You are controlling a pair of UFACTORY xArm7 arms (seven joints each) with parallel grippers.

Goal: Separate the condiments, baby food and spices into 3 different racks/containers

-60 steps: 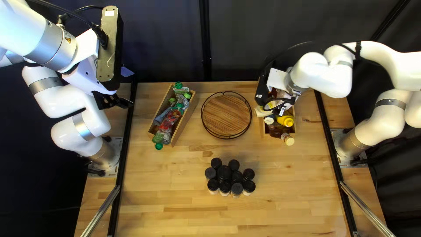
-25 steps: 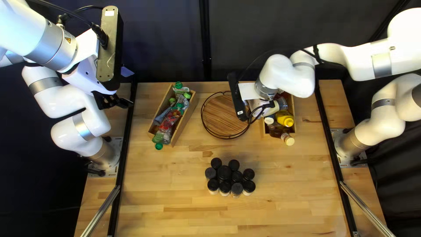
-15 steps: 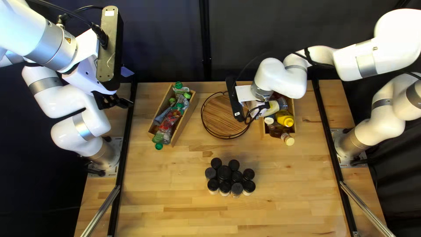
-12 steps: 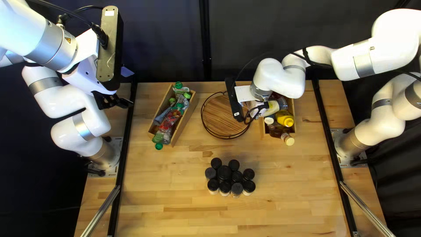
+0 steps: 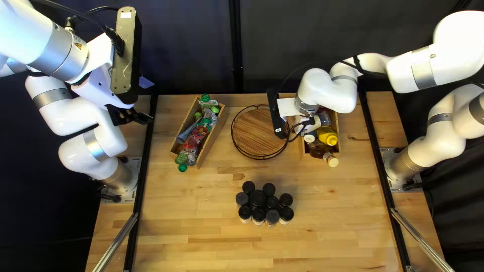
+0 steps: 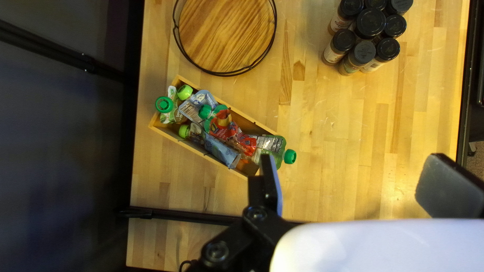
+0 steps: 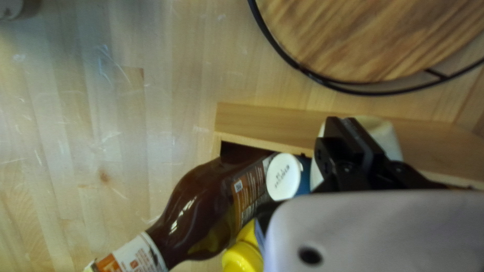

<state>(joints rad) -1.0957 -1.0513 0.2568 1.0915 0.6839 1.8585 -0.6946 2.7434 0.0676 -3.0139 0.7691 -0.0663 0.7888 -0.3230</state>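
In the top left view, my left gripper (image 5: 132, 117) hangs at the table's left edge; in the left wrist view the left gripper (image 6: 353, 186) is open with nothing between its fingers. Baby food pouches (image 5: 194, 136) fill the left wooden box (image 5: 217, 132). Over the left side of the right wooden box (image 5: 339, 146) is my right gripper (image 5: 306, 124). From its wrist, that right gripper (image 7: 348, 143) looks shut, fingers together over a pale bottle (image 7: 382, 135). A brown bottle (image 7: 201, 206), a yellow-capped bottle (image 7: 243, 258) and a white cap (image 7: 283, 176) sit beside it. Black-capped spice jars (image 5: 257, 198) stand clustered.
Between the boxes lies a round wooden tray (image 5: 259, 132) with a black wire rim, close to the right gripper's camera mount. Black rails run along both table sides. A dark curtain hangs behind the far edge.
My right arm swung left from over the right box toward the round tray, then shifted slightly back right. The left arm, spice jars and left box stayed put.
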